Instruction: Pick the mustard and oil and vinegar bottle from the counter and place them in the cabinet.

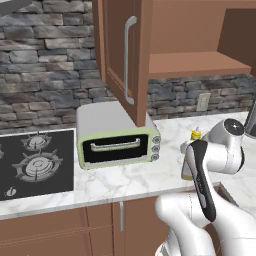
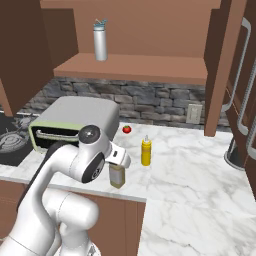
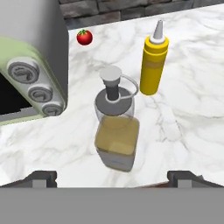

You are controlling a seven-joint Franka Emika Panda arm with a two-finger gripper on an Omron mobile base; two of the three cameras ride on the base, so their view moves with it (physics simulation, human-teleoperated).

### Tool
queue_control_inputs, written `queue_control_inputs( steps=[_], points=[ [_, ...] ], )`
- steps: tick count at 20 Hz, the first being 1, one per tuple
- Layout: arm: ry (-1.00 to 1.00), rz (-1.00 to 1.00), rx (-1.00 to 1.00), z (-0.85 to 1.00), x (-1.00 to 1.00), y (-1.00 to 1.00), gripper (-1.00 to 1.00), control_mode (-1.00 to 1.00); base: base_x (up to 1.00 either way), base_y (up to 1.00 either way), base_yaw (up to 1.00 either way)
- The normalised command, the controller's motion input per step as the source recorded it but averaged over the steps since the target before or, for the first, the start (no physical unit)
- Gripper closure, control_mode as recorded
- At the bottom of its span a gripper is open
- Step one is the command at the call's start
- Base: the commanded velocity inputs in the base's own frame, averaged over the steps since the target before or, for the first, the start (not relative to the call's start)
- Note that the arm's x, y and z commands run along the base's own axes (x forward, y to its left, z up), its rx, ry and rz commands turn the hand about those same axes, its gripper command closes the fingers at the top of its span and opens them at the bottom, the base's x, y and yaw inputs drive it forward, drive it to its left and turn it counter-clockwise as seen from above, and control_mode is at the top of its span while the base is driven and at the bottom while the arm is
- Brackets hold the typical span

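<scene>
While the end effector [image 3: 116,177] gapes, one mustard [image 3: 153,65] and one oil and vinegar bottle [image 3: 116,131] stand.

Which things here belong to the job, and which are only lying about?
Job: small yellow mustard squeeze bottle; tall glass oil and vinegar bottle; white marble counter; reddish-brown wall cabinet; open gripper.
Lying about: green toaster oven; red tomato; grey water bottle; black stove.

Bare marble lies all round the oil and vinegar bottle [image 3: 114,131] near the counter [image 2: 200,170] front edge; the mustard [image 3: 153,65] stands just behind, the toaster oven [image 3: 30,65] crowds one side, a tomato [image 3: 84,37] by the back wall.
</scene>
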Motion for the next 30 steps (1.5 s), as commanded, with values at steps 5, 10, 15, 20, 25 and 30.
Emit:
queue_control_inputs(
  steps=[5,10,15,20,25,30],
  points=[
    [0.0,-0.02,0.0,-0.14,0.07,-0.01,-1.0,-1.0,0.0,0.0,0.0],
    [0.0,-0.01,0.0,-0.09,0.19,-0.08,-1.0,-1.0,0.0,0.0,0.0],
    [0.01,-0.01,0.0,-0.09,0.23,-0.06,-1.0,-1.0,0.0,0.0,0.0],
    [0.02,0.0,0.0,-0.08,0.22,-0.03,-1.0,-1.0,0.0,0.0,0.0],
    [0.02,0.0,0.0,-0.1,0.2,-0.06,-1.0,-1.0,0.0,0.0,0.0],
    [0.02,0.0,0.0,-0.12,0.2,-0.12,-1.0,-1.0,0.0,0.0,0.0]
  ],
)
